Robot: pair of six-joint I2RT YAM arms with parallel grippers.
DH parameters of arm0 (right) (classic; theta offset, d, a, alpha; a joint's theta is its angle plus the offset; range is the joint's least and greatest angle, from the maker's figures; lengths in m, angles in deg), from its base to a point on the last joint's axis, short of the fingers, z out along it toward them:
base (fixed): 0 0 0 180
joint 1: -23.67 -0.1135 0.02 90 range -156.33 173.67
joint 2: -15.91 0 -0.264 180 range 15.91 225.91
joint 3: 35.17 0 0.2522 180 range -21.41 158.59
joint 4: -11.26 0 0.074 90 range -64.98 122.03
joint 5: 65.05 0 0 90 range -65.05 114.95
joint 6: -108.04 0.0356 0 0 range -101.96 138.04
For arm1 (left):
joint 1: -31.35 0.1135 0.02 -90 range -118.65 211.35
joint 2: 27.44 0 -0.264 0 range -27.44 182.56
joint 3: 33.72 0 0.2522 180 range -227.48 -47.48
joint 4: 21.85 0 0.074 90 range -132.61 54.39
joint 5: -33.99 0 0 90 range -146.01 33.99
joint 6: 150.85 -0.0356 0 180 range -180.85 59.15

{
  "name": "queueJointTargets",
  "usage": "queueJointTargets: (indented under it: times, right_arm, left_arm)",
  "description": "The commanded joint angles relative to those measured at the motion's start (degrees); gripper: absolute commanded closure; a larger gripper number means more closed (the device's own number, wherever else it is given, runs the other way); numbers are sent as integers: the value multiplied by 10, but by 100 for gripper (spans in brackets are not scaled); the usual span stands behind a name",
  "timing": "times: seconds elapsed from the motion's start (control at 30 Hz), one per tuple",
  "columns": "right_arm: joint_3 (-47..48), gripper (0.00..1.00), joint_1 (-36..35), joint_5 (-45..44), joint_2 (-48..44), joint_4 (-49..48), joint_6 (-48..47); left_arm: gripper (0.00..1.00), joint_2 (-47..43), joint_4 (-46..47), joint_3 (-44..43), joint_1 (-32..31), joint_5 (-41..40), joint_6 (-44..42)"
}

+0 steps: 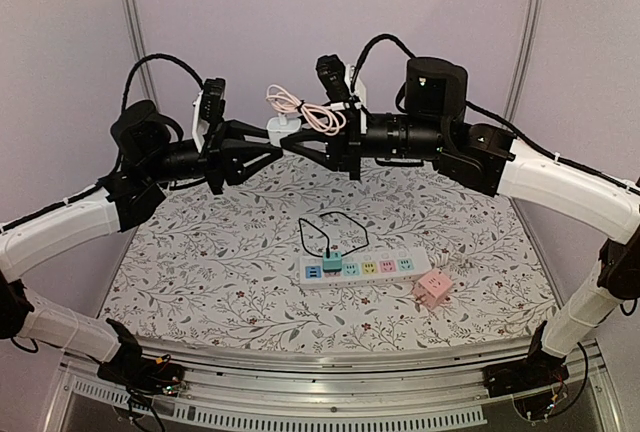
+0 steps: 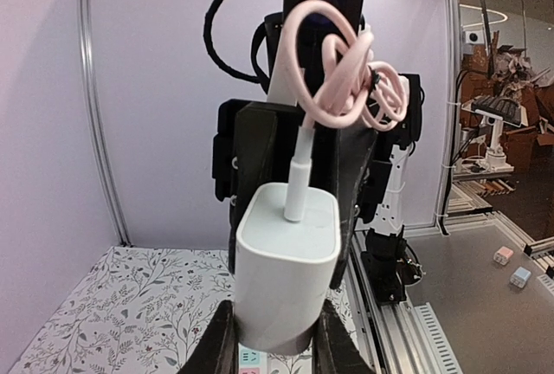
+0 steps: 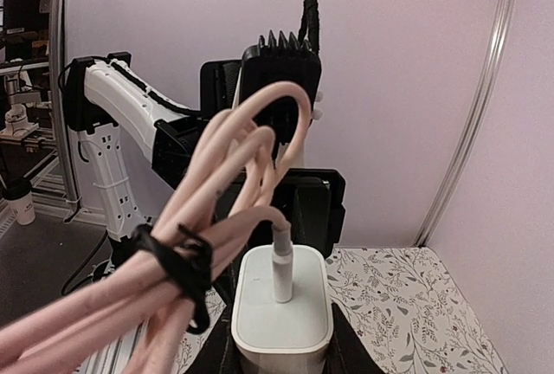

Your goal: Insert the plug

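Note:
A white charger plug (image 1: 283,130) with a coiled pink cable (image 1: 312,112) hangs high above the table between both arms. My left gripper (image 1: 272,144) is shut on its lower end; in the left wrist view the plug (image 2: 286,270) sits between the fingers (image 2: 270,339). My right gripper (image 1: 300,142) grips the same plug from the other side; the right wrist view shows the plug (image 3: 281,313) between its fingers (image 3: 281,358), with the tied pink cable (image 3: 216,218) in front. A white power strip (image 1: 375,268) lies on the table below.
A teal adapter (image 1: 332,262) with a black cable (image 1: 325,227) is plugged into the strip's left end. A pink adapter (image 1: 434,287) lies on the floral tablecloth (image 1: 200,272) to the strip's right. Frame posts stand at the back corners.

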Motion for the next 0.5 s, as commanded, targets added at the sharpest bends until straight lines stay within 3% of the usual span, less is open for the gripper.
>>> queueJointTargets:
  times: [0.0,0.03,0.17,0.27,0.3,0.47]
  right_arm:
    - [-1,100,0,-18,-3,21,-27]
    - [0,95,0,-22,-3,28,-29]
    - [3,35,0,-61,-11,73,-39]
    - [30,8,0,-83,-24,162,-60]
    - [46,2,0,-89,-27,209,-72]
    - [104,1,-1,-145,-42,407,-91]
  left_arm:
    - [100,0,-4,-4,-5,1,13]
    - [100,-1,-7,-5,-6,1,7]
    - [100,-3,-31,-6,-4,-10,-26]
    - [100,-6,-77,-4,-4,-33,-93]
    - [100,-7,-95,-4,-4,-41,-115]
    - [100,-10,-125,8,-5,-55,-166]
